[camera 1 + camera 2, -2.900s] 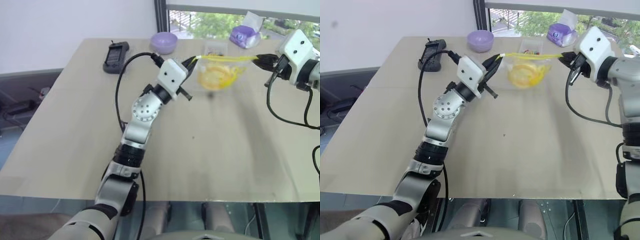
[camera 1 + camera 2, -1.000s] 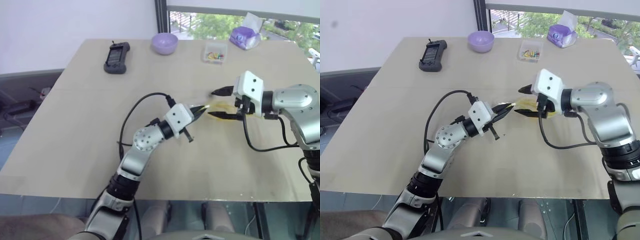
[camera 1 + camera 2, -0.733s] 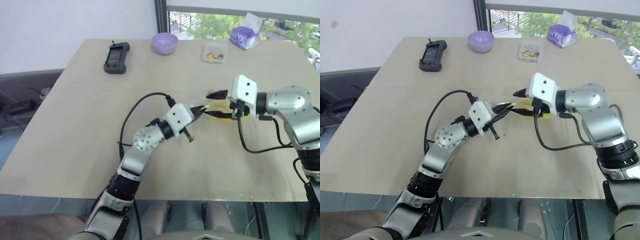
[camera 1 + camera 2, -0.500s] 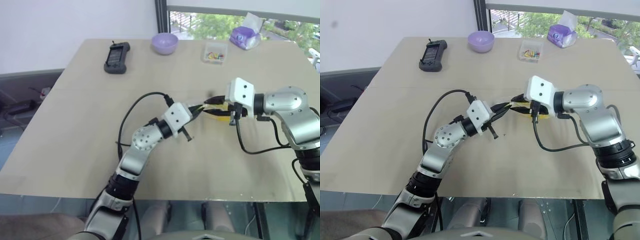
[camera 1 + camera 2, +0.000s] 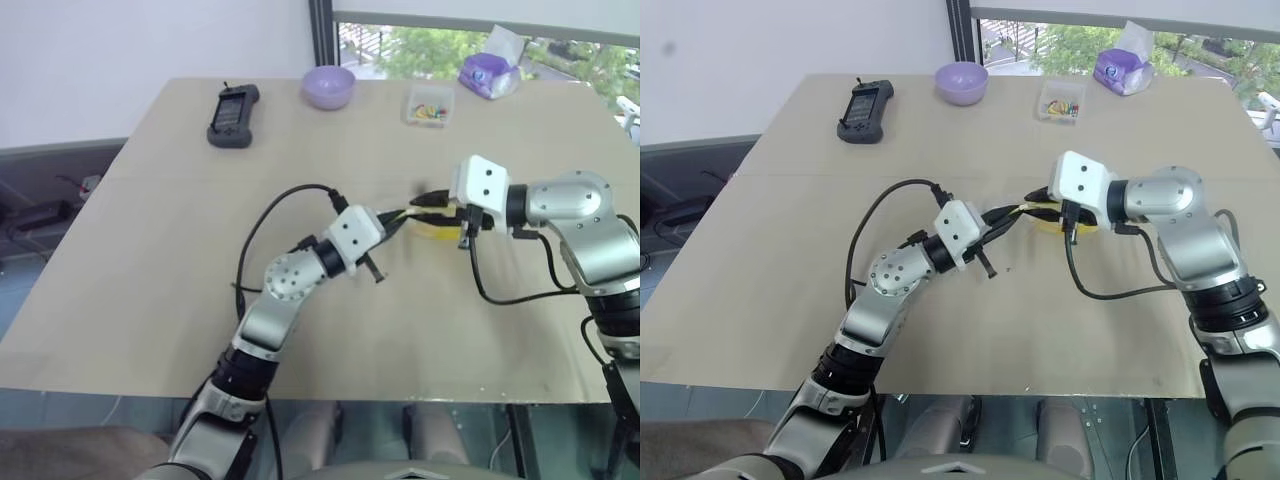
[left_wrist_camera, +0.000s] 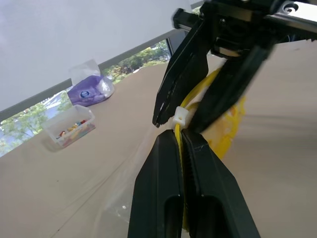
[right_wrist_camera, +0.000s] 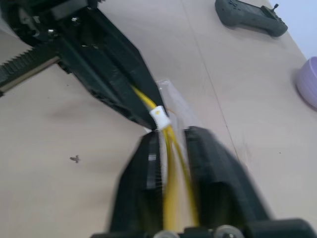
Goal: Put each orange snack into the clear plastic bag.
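The clear plastic bag hangs just above the table's middle, held by its yellow seal strip. An orange snack shows through the bag's film. My left gripper is shut on the strip's left end, and the strip runs up between its fingers in the left wrist view. My right gripper is closing on the same strip right beside it, tips almost touching the left fingers. A small white slider sits on the strip between the two grippers.
Along the far side of the tan table lie a black controller, a purple bowl, a small clear box of colourful bits and a purple tissue pack.
My right gripper was shut on the strip's right end; it has moved left along the seal strip and is closing on it next to the left gripper. The left gripper moved down and closer to me.
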{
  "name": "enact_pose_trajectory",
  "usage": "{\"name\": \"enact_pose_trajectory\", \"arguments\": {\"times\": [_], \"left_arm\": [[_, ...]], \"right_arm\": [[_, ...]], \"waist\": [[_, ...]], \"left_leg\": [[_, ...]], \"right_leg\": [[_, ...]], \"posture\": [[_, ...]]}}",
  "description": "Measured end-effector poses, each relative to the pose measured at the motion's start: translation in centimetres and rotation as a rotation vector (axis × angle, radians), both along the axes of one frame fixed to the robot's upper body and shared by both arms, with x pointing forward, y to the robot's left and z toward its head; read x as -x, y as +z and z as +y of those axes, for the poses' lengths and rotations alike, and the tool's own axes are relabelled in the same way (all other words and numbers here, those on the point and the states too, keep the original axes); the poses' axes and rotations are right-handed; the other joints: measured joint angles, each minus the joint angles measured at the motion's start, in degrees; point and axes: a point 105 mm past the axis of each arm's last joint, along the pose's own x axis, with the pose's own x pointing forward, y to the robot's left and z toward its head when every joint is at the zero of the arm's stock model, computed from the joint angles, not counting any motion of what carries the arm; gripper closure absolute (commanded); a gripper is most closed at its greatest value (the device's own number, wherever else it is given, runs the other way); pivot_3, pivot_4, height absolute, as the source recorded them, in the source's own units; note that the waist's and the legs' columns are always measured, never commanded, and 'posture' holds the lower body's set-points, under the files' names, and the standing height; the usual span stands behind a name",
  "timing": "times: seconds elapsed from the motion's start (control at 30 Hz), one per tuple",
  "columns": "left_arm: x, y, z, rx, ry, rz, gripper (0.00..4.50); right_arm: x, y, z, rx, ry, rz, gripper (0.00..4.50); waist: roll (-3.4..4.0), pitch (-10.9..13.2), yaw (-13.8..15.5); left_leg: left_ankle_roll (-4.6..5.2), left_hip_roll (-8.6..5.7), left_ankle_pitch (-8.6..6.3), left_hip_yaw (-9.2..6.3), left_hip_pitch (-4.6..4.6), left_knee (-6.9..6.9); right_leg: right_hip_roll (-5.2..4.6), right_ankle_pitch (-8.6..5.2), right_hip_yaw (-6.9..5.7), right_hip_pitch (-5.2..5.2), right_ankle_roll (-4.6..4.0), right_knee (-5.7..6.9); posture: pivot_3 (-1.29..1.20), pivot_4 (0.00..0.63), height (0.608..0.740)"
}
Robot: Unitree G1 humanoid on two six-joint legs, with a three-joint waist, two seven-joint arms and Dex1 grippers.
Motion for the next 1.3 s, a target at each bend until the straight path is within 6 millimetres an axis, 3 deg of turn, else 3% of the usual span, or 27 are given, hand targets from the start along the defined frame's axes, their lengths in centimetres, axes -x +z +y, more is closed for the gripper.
{"name": "enact_pose_trajectory", "arguments": {"times": [0.37, 0.5, 0.57, 0.97, 1.03, 1.17, 1.3], "left_arm": [[0.05, 0.03, -0.03, 0.0, -0.003, -0.001, 4.5], [0.15, -0.03, -0.12, -0.004, -0.011, 0.001, 4.5], [0.17, -0.14, -0.13, -0.006, -0.011, 0.006, 4.5], [0.26, 0.07, -0.18, 0.001, -0.014, 0.001, 4.5], [0.25, 0.14, -0.16, 0.008, -0.014, 0.002, 4.5], [0.15, 0.27, 0.0, 0.013, -0.005, -0.001, 4.5], [0.24, 0.12, -0.13, 0.006, -0.012, 0.002, 4.5]], "right_arm": [[0.22, 0.04, -0.11, 0.027, 0.023, -0.018, 4.46], [0.29, 0.34, -0.24, 0.085, 0.057, -0.117, 3.28], [0.2, 0.43, -0.28, 0.103, 0.07, -0.156, 2.37], [0.66, 0.49, 0.18, 0.151, 0.162, -0.24, 2.37], [0.62, 0.64, 0.2, 0.161, 0.174, -0.255, 2.76], [0.65, 0.39, 0.02, 0.185, 0.185, -0.252, 4.3], [0.62, 0.44, -0.28, 0.199, 0.183, -0.249, 4.3]], "waist": [[0.0, 0.0, 0.0], [0.0, 0.0, -0.01], [0.0, 0.0, -0.05], [0.0, 0.0, -0.06], [0.0, 0.0, -0.05], [0.0, 0.0, -0.04], [0.0, 0.0, -0.03]], "left_leg": [[0.0, 0.0, 0.0, 0.0, 0.0, 0.0], [0.0, -0.01, 0.0, 0.01, 0.0, 0.0], [0.0, -0.01, 0.0, 0.02, 0.01, 0.0], [0.0, 0.0, 0.0, 0.01, 0.01, -0.01], [0.0, 0.01, 0.0, 0.01, 0.01, -0.01], [0.0, 0.0, 0.0, 0.01, 0.01, 0.0], [0.0, 0.0, 0.0, 0.01, 0.01, -0.01]], "right_leg": [[0.0, 0.0, 0.0, 0.0, 0.0, 0.0], [0.0, 0.0, 0.0, 0.0, 0.0, 0.0], [0.01, 0.0, 0.0, 0.0, 0.0, 0.0], [0.02, 0.0, 0.01, 0.0, 0.0, 0.0], [0.02, 0.0, 0.01, 0.0, 0.0, 0.0], [0.02, 0.0, 0.01, 0.0, 0.0, 0.0], [0.01, 0.0, 0.01, 0.0, 0.0, 0.0]], "posture": [[0.0, 0.15, 0.74], [0.0, 0.15, 0.74], [0.0, 0.15, 0.74], [0.0, 0.15, 0.74], [0.0, 0.15, 0.74], [0.0, 0.15, 0.74], [0.0, 0.15, 0.74]]}}
